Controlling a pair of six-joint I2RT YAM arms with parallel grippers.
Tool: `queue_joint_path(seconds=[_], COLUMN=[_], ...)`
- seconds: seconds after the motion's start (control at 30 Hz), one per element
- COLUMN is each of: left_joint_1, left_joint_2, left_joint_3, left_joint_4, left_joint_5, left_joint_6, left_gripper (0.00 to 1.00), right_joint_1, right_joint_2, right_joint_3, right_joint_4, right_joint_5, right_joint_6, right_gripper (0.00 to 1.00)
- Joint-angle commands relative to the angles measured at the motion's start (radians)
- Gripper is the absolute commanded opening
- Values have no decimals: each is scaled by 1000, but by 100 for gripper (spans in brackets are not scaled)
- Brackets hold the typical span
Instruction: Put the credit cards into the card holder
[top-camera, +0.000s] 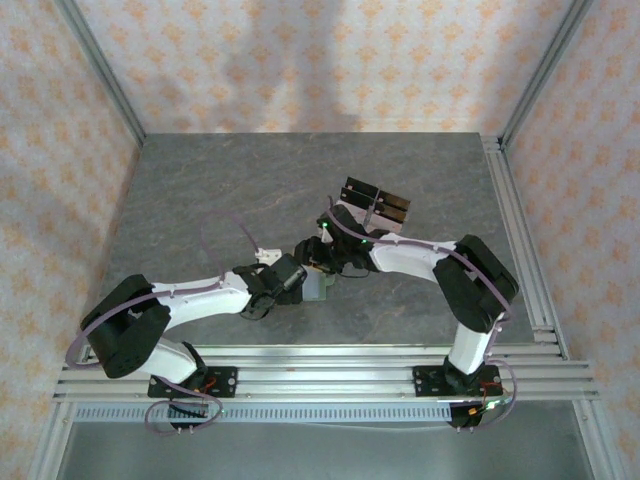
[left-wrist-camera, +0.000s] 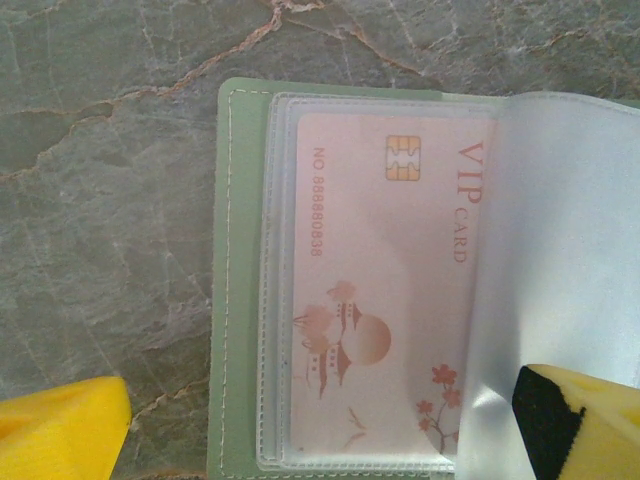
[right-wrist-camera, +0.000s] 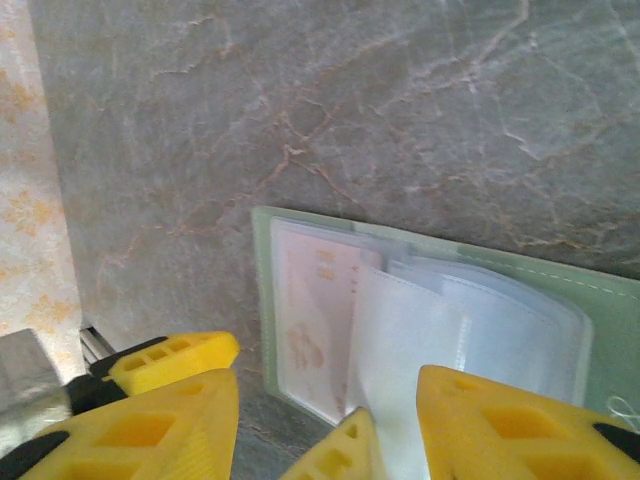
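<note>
Top external shows the grey marbled worktop (top-camera: 200, 200), where both arms meet near its middle. A clear rack (top-camera: 375, 203) of black pieces stands just beyond them, toward the far edge. The card holder (left-wrist-camera: 235, 300) lies open and flat, slightly nearer the near edge, with one credit card (left-wrist-camera: 390, 290) tucked inside a clear sleeve. The left hand (left-wrist-camera: 320, 425) is spread wide and holds nothing, one fingertip over a loose sleeve leaf. The right hand (right-wrist-camera: 330, 395) stands partly open above the sleeves, gripping nothing.
</note>
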Motion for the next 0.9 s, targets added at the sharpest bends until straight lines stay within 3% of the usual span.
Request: queue_joint_path(seconds=[0.0,0.87], left_joint_1=[-10,-10], left_joint_2=[-2,-11], left_joint_3=[7,13], left_joint_4=[-15,-11], left_joint_5=[-41,-39], left_joint_6=[-4,-4], left_gripper=[100,100], right_joint_1=[-2,25], right_joint_2=[14,87], right_joint_3=[-25,18], right_joint_4=[21,47], right_joint_5=[17,-38], right_joint_6=[18,29], right_gripper=[51,50])
